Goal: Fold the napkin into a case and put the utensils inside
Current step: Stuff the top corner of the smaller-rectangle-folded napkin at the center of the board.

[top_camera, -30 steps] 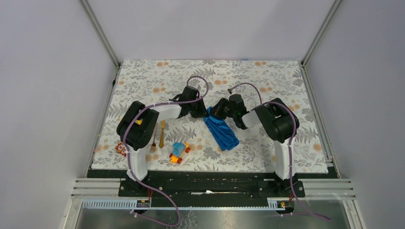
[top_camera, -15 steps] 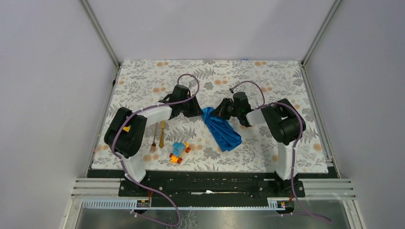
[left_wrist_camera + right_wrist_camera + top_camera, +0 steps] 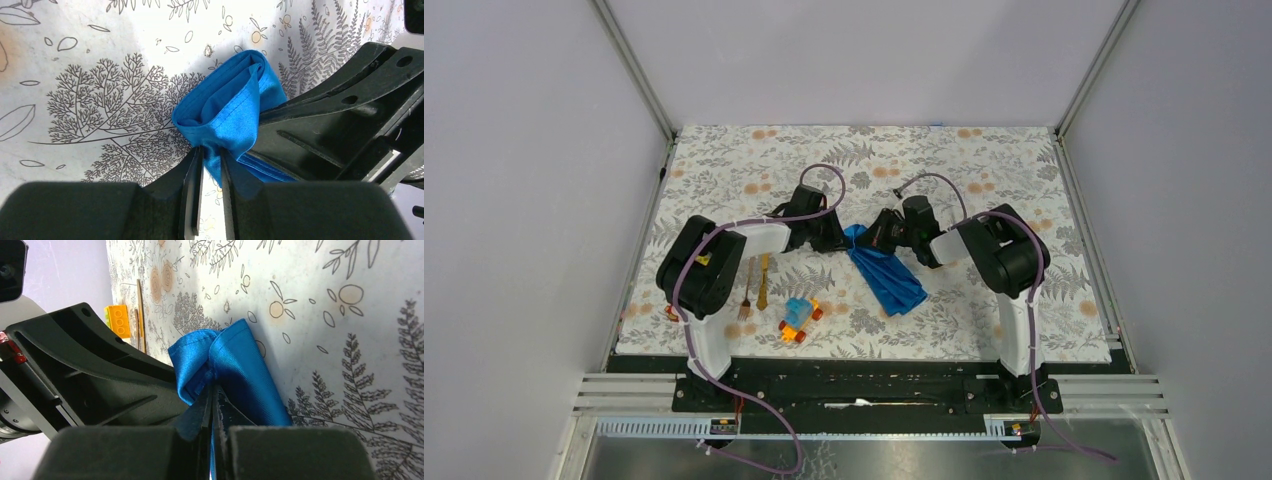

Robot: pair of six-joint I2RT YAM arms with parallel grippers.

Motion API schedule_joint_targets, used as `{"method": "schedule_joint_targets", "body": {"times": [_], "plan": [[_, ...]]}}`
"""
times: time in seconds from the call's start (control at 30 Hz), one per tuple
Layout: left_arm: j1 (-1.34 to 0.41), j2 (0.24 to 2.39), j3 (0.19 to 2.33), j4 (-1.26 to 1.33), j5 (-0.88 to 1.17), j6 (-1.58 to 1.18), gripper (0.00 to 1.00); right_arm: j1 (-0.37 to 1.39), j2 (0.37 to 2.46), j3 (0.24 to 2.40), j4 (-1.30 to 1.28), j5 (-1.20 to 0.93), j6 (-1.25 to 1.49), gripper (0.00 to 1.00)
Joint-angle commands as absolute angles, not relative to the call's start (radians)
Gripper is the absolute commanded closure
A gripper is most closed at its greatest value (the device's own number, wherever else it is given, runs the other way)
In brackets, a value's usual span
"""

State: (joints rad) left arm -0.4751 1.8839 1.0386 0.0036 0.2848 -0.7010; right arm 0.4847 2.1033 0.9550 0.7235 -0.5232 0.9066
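The blue napkin (image 3: 888, 274) lies bunched in a long strip on the floral mat, running from the middle toward the near right. My left gripper (image 3: 842, 238) is part open at its far end, cloth not yet pinched between the jaws (image 3: 210, 160). My right gripper (image 3: 874, 236) is shut on the same far end from the other side (image 3: 212, 390); both grippers nearly touch. The napkin's folded corner shows in the left wrist view (image 3: 225, 105) and the right wrist view (image 3: 235, 365). The golden fork (image 3: 746, 290) and knife (image 3: 763, 280) lie side by side at the left, under the left arm.
A blue-and-orange toy car (image 3: 799, 319) sits near the front edge, left of the napkin. A red patterned block (image 3: 672, 313) peeks out by the left arm's base. A yellow block (image 3: 119, 320) shows in the right wrist view. Metal frame rails border the mat.
Only my right gripper keeps its hold on the napkin's far end. Both moved slightly toward me, then settled close together; the cloth's far end shifted a little left.
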Motion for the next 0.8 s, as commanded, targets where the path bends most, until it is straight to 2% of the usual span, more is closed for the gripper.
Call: {"method": "schedule_joint_targets", "body": {"times": [0.0, 0.17, 0.27, 0.37, 0.53, 0.6, 0.77], "plan": [[-0.484, 1.924, 1.053, 0.039, 0.275, -0.701, 0.76, 0.516, 2.132, 0.99, 0.781, -0.515, 0.924, 1.0], [-0.492, 1.905, 1.042, 0.039, 0.264, -0.703, 0.76, 0.513, 2.168, 1.031, 0.783, -0.466, 0.909, 0.99], [-0.488, 1.85, 1.018, 0.024, 0.262, -0.691, 0.69, 0.503, 2.137, 1.026, 0.751, -0.478, 0.894, 0.95], [-0.464, 1.798, 0.991, 0.031, 0.286, -0.697, 0.67, 0.494, 2.101, 1.008, 0.717, -0.497, 0.881, 0.87], [-0.416, 1.785, 0.982, 0.036, 0.296, -0.701, 0.7, 0.484, 2.058, 0.964, 0.726, -0.524, 0.888, 0.85], [-0.404, 1.805, 0.987, 0.045, 0.305, -0.701, 0.72, 0.484, 2.043, 0.954, 0.73, -0.529, 0.886, 0.86], [-0.401, 1.873, 1.015, 0.05, 0.314, -0.704, 0.78, 0.485, 2.051, 0.972, 0.725, -0.539, 0.875, 0.99]]}}
